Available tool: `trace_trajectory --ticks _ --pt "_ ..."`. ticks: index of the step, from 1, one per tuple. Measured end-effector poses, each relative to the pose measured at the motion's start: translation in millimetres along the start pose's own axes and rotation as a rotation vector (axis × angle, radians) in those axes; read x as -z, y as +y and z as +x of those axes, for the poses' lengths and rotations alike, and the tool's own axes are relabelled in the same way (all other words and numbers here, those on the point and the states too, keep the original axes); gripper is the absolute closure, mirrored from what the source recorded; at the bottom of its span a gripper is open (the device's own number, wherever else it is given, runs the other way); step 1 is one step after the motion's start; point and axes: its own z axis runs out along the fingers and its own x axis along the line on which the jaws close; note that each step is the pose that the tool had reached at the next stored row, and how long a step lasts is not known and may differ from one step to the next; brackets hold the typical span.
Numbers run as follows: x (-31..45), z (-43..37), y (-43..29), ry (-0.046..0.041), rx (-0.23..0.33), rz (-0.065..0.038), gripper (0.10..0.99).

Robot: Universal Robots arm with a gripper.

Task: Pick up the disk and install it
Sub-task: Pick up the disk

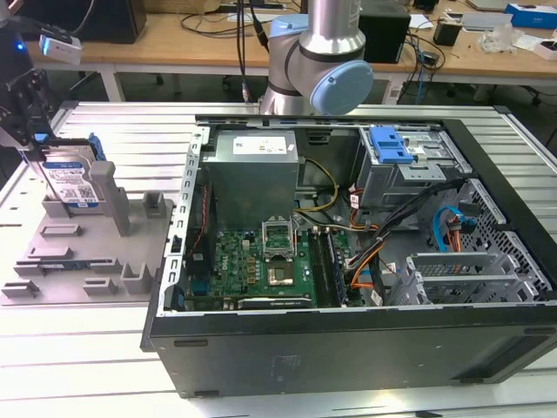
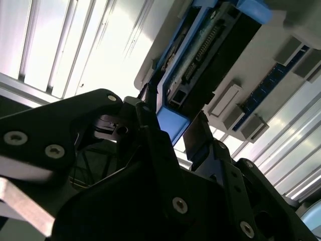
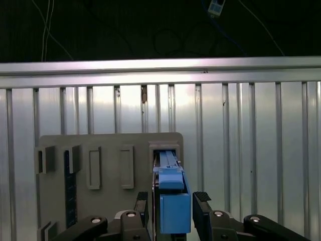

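Status: pick not completed, install not started.
- Slatted aluminium table [image 1: 78, 366] carries everything.
- Open computer case [image 1: 348, 348] fills centre and right of the exterior view. Its drive cage [image 1: 383, 178], upper right inside the case, has no disk in it that I can see.
- Grey fixture [image 1: 78, 261] sits at the left of the exterior view, beside the case but apart from it.
- The disk [image 1: 71, 181] stands on edge in a slot at the fixture's far corner, upper left of the frame, label facing the camera. Judging by that, it's seated and not lifted.

Arm pose:
- Arm [image 1: 318, 61] has its big joint at top centre of the exterior view, behind the case.
- Gripper [image 1: 39, 148] is at the upper left, pointing down onto the top edge of the disk.
- In the first wrist view the fingers [image 3: 203, 201] stand one on each side of the blue carrier [image 3: 173, 206], low centre of the frame.
- The second wrist view has the same straddle, with one finger [image 2: 150, 135] right against the carrier edge and a sliver of light showing on the other side.
- My read is that the jaws are still mostly open around the disk and not clamped, so it has hold of nothing yet.

Left to do: grip, lift out of the fixture, carry to the case, insert.
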Motion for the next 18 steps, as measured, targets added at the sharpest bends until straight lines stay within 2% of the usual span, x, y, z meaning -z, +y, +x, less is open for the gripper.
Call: trace_trajectory --ticks 18 --pt "-4.4 0.6 0.5 0.0002 0.033 0.001 0.604"
